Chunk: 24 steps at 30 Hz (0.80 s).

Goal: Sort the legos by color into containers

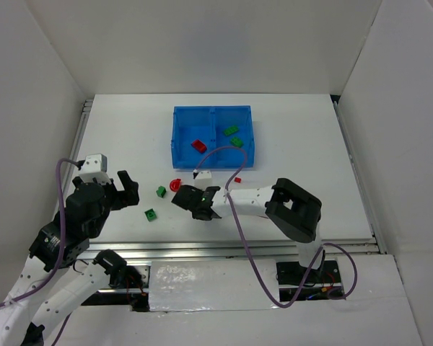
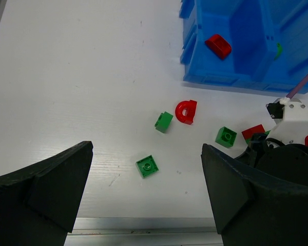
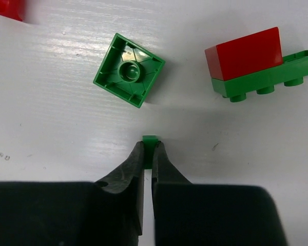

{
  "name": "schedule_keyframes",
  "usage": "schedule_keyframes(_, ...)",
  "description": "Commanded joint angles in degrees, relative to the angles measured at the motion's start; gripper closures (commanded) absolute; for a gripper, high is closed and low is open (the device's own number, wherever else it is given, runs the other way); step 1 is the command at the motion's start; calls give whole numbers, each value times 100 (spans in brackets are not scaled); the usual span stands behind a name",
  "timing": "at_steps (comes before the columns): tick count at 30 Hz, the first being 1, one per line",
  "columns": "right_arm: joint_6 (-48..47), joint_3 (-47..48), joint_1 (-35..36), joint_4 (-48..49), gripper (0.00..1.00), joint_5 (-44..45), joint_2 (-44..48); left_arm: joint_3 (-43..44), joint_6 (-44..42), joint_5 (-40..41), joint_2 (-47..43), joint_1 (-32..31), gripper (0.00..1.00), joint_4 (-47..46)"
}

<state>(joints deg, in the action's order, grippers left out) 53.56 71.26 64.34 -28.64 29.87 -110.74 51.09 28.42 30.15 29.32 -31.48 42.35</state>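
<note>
While your right hand (image 3: 149,154) is clenched on a thin green plastic piece (image 3: 150,139), pinched edge-on between its fingertips, you cannot tell whether that piece is clear of the white bench (image 1: 303,144). Just ahead of the fingertips lies an upturned square green brick (image 3: 129,70), apart from them. A red brick joined onto a longer green plate (image 3: 249,64) sits off to one side, also untouched.

Your left hand (image 2: 146,189) is released, with its fingers spread wide at the near left of the bench. An upturned green square brick (image 2: 147,166) lies flat on the bench just ahead of the gap between those fingers, touching neither. Farther on and slightly right is a small tilted green brick (image 2: 164,122). Just right of it lies the red curved arch piece (image 2: 186,111).

The translucent blue plastic tray (image 1: 177,137) stands at the far middle of the bench. Its left compartment holds one red sloped brick (image 1: 199,145). Its right compartment holds two green bricks (image 1: 232,130), one nearer than the other. A tiny red brick (image 1: 237,179) rests on the bench just near of the tray's right half, close to your right arm.
</note>
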Motion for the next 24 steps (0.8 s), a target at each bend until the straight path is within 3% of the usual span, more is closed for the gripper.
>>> schedule_keyframes(1, -47, -86, -9, 61, 100, -95, 77, -29, -127, 43, -49, -33, 1, -218)
schedule_keyframes(9, -776, -482, -79, 290, 100, 80, 1712, -11, -74, 166, -102, -33, 1, -183)
schedule_keyframes(12, -1223, -508, -456, 219, 100, 343, 2345, -3, -65, 184, -67, -33, 0, -165)
schedule_keyframes(16, -2102, -412, -1509, 420, 100, 151, 2829, -11, -56, 202, -32, -33, 0, -165)
schedule_keyframes(19, -2762, -105, -2501, 684, 99, 2, 2647, -11, -48, 228, -5, -33, 0, -157)
schedule_keyframes(24, -3307, 1265, -3198, 439, 96, -183, 1557, -3, -30, 289, 30, -33, 1, -139)
